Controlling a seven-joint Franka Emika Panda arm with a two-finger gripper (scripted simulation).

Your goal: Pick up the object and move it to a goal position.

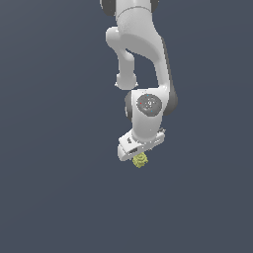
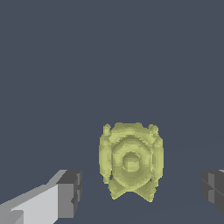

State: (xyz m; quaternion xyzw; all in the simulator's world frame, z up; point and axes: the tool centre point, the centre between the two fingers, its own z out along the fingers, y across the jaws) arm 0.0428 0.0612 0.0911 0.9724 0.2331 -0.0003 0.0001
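I see a yellow-green object [image 2: 131, 162] whose face carries a darker olive pattern of concentric rings, lying between the dark grey pads [image 2: 70, 192] of my white tool [image 2: 142, 194], all of it against a plain slate blue-grey surface [image 2: 109, 57].

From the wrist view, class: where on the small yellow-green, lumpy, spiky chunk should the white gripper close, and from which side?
Grip the yellow-green chunk across its two long flanks, coming straight down from above. The open gripper already straddles it, with one dark finger pad off each flank and gaps on both. The knobby corners look poorer for seating, so aim mid-flank.
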